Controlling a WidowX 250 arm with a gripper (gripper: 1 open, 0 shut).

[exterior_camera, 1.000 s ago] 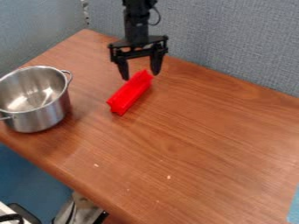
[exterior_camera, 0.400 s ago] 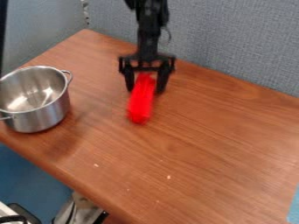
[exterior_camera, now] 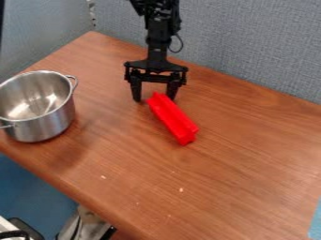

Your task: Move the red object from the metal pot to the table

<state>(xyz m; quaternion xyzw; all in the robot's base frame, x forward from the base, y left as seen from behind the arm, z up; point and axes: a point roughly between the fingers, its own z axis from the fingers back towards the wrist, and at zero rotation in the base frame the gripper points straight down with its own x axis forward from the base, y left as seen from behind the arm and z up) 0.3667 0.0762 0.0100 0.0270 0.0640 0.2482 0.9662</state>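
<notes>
Steel catches the eye first at the left: the metal pot (exterior_camera: 36, 105) sits near the tabletop's left edge, lidless and upright, and as far as I can see into it there is nothing inside. That fits the job, since the bar was only moved across the tabletop.

Moving right, the brown tabletop (exterior_camera: 238, 178) runs bare for a stretch, so the pot and the rest stand well apart.

Next comes the gripper (exterior_camera: 156, 94), hanging from the dark arm and pointing straight down at the wood near the back wall. Its jaws are spread wide with nothing between them; it has let go and grips nothing. I judge it stands this low because this is where the bar was set down.

Just beside it, running down and to the right from under the fingertips, lies the red object (exterior_camera: 174, 117). It rests flat on the wood, slanted across the grain, its near end close to the jaws though I cannot tell whether they touch it. Lying free like that, it looks settled, and I would call the move as good as done, with only the arm's retreat left.
</notes>
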